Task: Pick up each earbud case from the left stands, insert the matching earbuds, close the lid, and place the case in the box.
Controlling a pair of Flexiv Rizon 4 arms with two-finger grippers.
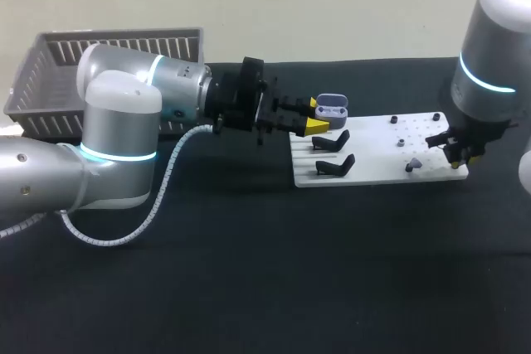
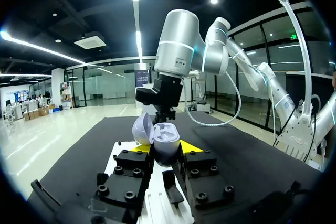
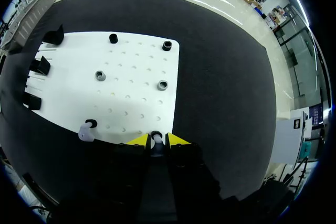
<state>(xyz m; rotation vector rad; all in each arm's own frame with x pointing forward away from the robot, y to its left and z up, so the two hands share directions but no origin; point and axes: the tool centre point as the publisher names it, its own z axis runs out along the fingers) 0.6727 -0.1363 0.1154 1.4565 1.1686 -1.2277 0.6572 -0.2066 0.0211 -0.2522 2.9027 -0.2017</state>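
Observation:
My left gripper [image 1: 318, 118] reaches in from the left and is shut on a pale grey earbud case [image 1: 332, 106] with its lid open, held above the white board [image 1: 377, 173]. In the left wrist view the case [image 2: 165, 141] sits upright between the yellow fingertips [image 2: 137, 148]. My right gripper [image 1: 457, 151] is down at the board's right front corner. In the right wrist view its fingertips [image 3: 139, 140] close from both sides on a small white earbud [image 3: 156, 142] standing in a black socket. A second earbud [image 3: 85, 132] sits by another socket [image 3: 91, 124].
Black stands [image 1: 330, 141] [image 1: 336, 165] line the board's left side under my left gripper. Several black sockets [image 3: 163, 84] dot the white board [image 3: 131, 61]. A grey slatted basket [image 1: 116, 36] stands at the back left. Black cloth covers the table [image 1: 249, 271].

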